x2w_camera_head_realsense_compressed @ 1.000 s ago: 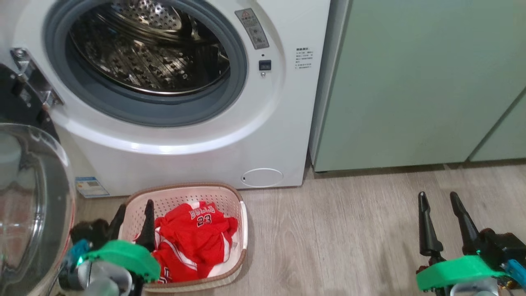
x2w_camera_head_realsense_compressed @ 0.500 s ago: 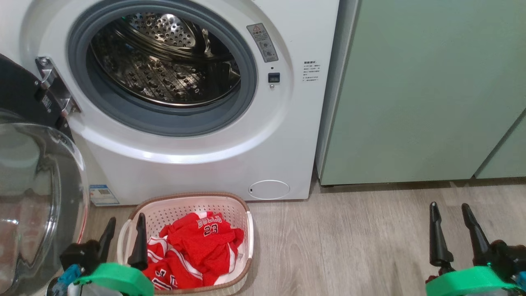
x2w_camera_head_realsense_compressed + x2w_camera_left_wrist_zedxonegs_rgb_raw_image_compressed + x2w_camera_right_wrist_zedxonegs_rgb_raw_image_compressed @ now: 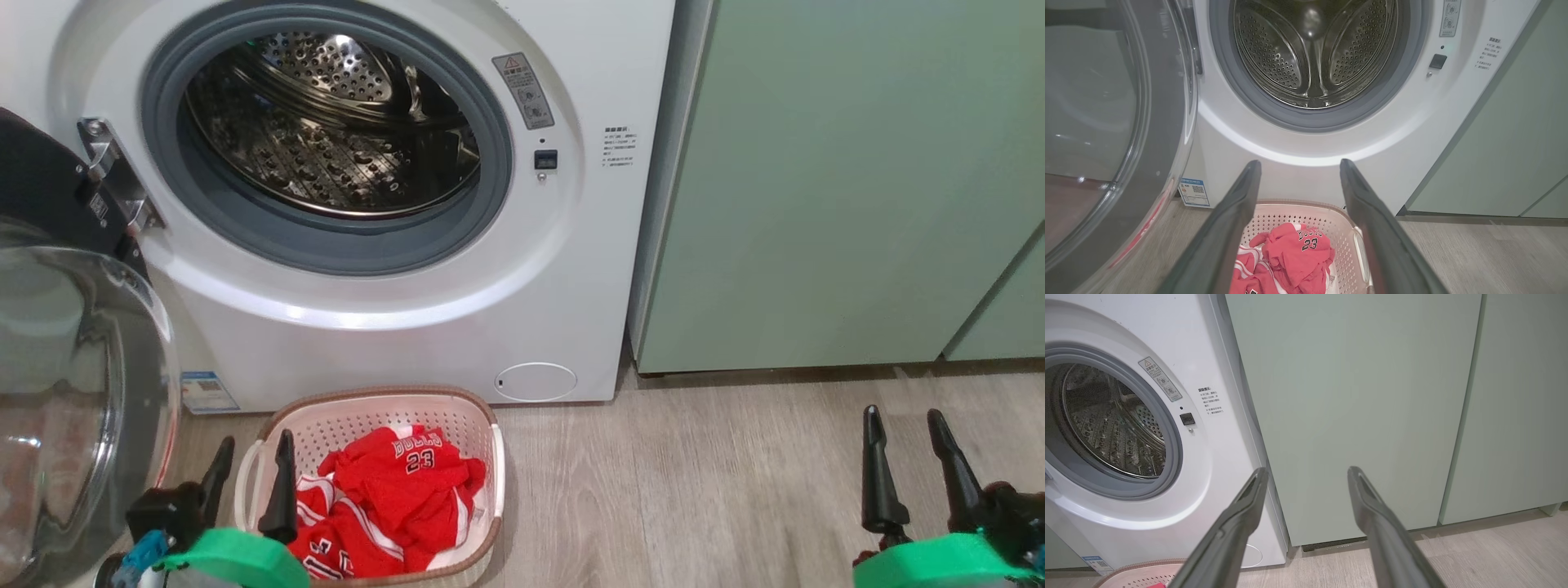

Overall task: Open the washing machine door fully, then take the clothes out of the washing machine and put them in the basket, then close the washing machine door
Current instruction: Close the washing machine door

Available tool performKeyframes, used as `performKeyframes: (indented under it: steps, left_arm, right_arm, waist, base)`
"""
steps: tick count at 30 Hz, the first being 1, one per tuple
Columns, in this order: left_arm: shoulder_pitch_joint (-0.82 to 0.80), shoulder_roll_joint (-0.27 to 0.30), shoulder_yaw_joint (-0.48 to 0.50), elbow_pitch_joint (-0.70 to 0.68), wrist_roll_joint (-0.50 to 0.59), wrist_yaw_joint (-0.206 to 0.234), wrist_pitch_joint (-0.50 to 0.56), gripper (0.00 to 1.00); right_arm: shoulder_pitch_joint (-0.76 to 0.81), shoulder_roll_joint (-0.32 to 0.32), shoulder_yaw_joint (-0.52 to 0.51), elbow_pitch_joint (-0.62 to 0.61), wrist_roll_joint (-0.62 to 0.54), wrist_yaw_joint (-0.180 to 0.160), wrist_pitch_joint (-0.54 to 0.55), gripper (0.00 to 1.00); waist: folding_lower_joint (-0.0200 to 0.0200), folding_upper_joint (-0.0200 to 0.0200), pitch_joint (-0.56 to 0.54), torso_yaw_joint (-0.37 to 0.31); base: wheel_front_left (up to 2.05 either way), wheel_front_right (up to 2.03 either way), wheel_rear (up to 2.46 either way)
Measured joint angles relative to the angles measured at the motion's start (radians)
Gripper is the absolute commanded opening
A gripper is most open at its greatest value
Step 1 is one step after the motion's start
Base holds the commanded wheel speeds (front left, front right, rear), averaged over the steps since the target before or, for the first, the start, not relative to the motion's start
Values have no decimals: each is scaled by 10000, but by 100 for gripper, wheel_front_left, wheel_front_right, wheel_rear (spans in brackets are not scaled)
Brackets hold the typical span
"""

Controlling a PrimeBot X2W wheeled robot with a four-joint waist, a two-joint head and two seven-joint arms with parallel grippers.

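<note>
The door (image 3: 73, 392) stands swung out at the left edge of the head view, hinged (image 3: 114, 175) left of the drum's mouth, its clear window bulging toward the lower left corner. The left gripper (image 3: 256, 438), fingers spread and holding nothing, sits at the lower left, just right of that door, at the basket's left end. The right gripper (image 3: 902, 411), likewise spread and empty, is at the lower right, well apart, before the green cabinets (image 3: 816, 204). So the left arm is nearer for the closing push (my judgement), which would go rightward across the frame. The basket (image 3: 375, 394), bottom centre below the washing machine (image 3: 408, 327), holds the red clothes (image 3: 400, 490). The drum (image 3: 326, 147) looks empty where visible.
</note>
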Motion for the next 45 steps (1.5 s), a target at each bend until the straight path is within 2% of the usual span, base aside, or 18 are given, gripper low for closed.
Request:
performKeyframes:
  steps: [17,36,45]
  left_arm:
    - [0,36,-215,65,-15,-71,0,100]
    - [-10,180,-437,161,-274,-71,0,100]
    - [13,150,-393,-2,-247,-69,0,100]
  right_arm:
    - [0,2,-54,12,-56,0,0,100]
    - [15,0,-54,13,-56,0,0,100]
    - [48,2,-90,12,-56,0,0,100]
  waist:
    - [0,0,8,-107]
    - [0,0,56,-127]
    - [0,0,31,-192]
  base:
    - [-19,19,0]
    - [-186,184,2]
    - [-98,98,0]
